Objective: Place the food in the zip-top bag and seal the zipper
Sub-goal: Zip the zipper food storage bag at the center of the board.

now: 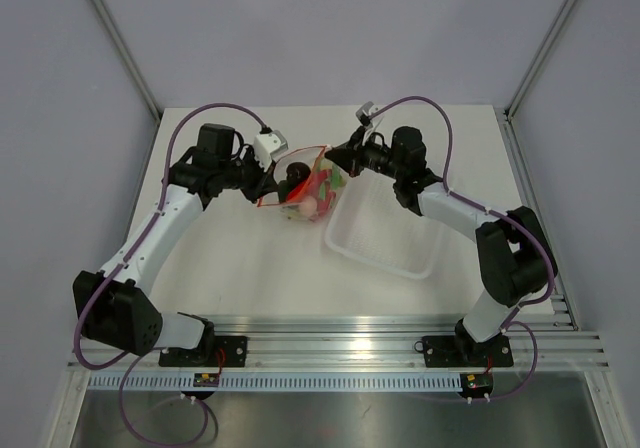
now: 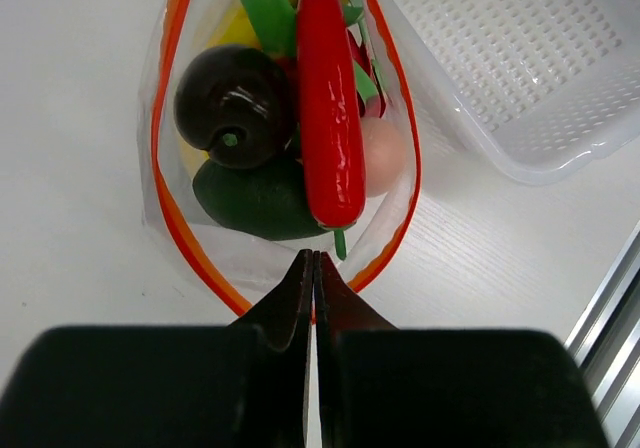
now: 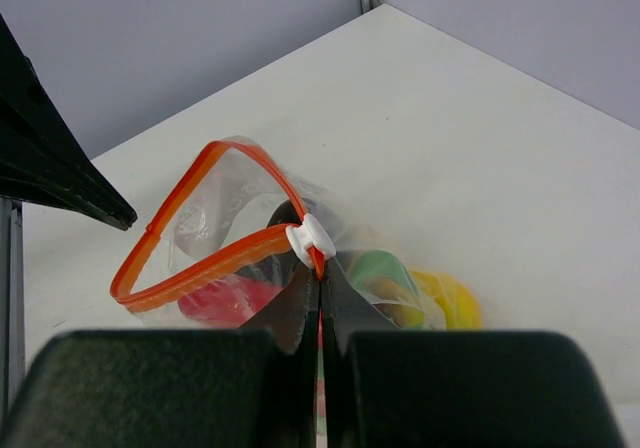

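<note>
The zip-top bag lies mid-table with its mouth open, held only by the right gripper. Inside it I see the red chilli, a dark round fruit, the green avocado, a pale pinkish piece and some yellow banana. The orange-red zipper forms an open loop. My left gripper is shut on nothing, close to one end of the zipper strip. At the opposite end, the right gripper is shut on the strip just beside the white slider.
A rigid clear plastic tray sits on the white table just right of the bag, under the right arm. Its perforated floor shows in the left wrist view as the tray. Metal rails run along the near edge.
</note>
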Robot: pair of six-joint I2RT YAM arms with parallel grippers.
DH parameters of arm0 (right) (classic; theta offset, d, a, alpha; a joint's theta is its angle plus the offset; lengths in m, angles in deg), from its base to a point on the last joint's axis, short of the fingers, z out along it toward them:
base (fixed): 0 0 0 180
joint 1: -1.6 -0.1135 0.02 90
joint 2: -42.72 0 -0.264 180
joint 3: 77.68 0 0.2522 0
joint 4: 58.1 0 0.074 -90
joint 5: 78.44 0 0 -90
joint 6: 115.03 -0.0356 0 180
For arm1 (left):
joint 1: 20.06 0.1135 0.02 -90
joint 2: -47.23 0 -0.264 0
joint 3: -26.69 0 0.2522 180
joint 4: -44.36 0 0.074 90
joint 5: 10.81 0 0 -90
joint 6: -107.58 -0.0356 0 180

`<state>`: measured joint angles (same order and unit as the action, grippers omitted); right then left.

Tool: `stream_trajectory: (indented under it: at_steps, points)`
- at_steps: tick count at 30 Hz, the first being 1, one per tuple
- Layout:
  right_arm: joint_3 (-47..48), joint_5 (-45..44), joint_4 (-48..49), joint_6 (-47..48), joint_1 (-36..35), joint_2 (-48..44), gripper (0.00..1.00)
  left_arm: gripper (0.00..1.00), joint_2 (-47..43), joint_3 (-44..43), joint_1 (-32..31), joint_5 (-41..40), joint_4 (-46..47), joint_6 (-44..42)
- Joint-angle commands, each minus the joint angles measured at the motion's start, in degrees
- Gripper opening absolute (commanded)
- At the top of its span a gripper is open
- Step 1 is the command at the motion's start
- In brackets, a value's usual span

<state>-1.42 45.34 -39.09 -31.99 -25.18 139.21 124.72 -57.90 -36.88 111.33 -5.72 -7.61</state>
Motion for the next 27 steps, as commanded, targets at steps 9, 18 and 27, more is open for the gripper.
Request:
stream_trajectory:
  at_steps: [9, 18, 27]
  points:
    - [2.8, 7.3, 6.7, -2.1, 0.3, 0.0, 0.00, 0.07, -0.4, -8.3, 0.1, 3.5, 3.3, 3.6]
    - [4.2, 14.8, 0.8, 1.1, 0.4, 0.4, 0.00, 0.40, 4.9, -16.3, -6.3, -0.3, 5.8, -0.6]
    - [5.4, 19.1, -4.7, 3.8, 0.3, 0.7, 0.00, 0.55, 10.0, -18.4, -8.6, 5.7, 5.5, -6.4]
